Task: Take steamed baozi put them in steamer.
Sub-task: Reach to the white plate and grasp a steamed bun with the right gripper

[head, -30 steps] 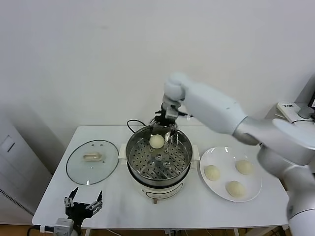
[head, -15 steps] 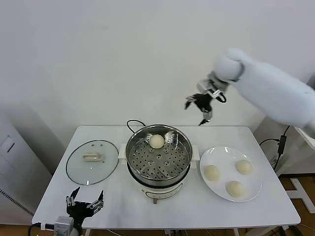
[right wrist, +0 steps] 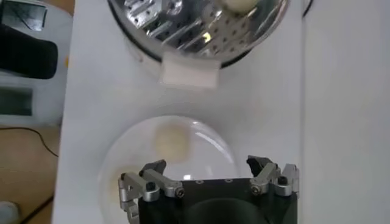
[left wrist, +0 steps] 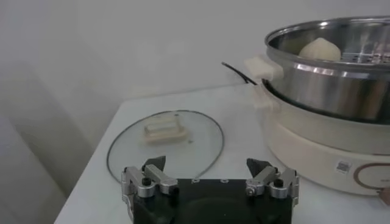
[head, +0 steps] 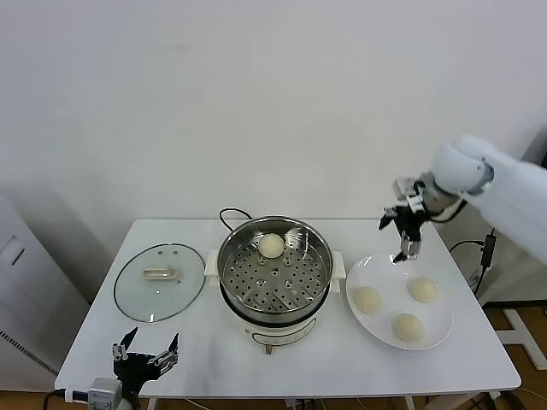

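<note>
Above the far edge of the white plate (head: 438,331), right gripper (head: 402,237) hanging in the air, jaws spread wide, nothing between them, clear of every bun. On the plate just below and nearer the robot, three steamed baozi: one on the steamer side (head: 367,299), one on the far right side (head: 422,289), one nearest the front edge (head: 408,327), all apart from one another. In the right wrist view, one plate bun (right wrist: 171,142) seen beyond the open fingers (right wrist: 144,182), with the steamer's white side handle (right wrist: 189,75) farther off.

At the centre of the white table (head: 197,352), the steamer (head: 275,272), lid off, black cord (head: 231,213) trailing behind it. On its perforated tray, towards the back wall, a fourth baozi (head: 272,245), also visible over the rim in the left wrist view (left wrist: 321,49).

Left of the steamer, the glass lid (head: 160,281) lying flat, cream handle up.

Low at the table's front left corner, left gripper (head: 144,355) parked, jaws spread, empty.
</note>
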`<control>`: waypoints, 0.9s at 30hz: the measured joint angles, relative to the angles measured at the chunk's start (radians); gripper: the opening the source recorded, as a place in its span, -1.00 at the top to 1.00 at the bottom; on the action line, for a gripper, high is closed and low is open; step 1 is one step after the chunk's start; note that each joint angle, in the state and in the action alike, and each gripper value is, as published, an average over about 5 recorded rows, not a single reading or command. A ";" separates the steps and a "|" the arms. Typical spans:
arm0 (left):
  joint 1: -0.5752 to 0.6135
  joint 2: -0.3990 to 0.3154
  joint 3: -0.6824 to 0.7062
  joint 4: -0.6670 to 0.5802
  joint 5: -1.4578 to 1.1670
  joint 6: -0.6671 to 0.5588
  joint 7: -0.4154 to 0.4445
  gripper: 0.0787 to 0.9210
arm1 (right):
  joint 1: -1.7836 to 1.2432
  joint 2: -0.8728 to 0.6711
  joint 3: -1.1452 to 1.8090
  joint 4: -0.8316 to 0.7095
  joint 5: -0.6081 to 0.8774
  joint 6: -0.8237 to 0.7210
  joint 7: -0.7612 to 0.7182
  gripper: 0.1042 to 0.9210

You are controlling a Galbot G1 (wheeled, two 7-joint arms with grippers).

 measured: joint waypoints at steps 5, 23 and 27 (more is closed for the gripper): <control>0.011 0.003 -0.002 -0.004 -0.008 0.001 0.000 -0.77 | -0.151 -0.001 0.092 0.011 -0.047 -0.016 0.024 -0.76; 0.036 0.002 -0.001 0.003 -0.011 -0.005 -0.003 -0.77 | -0.468 0.124 0.315 -0.103 -0.213 0.061 0.058 -0.76; 0.033 0.000 0.001 0.009 -0.010 -0.005 -0.002 -0.77 | -0.494 0.150 0.344 -0.131 -0.245 0.074 0.065 -0.76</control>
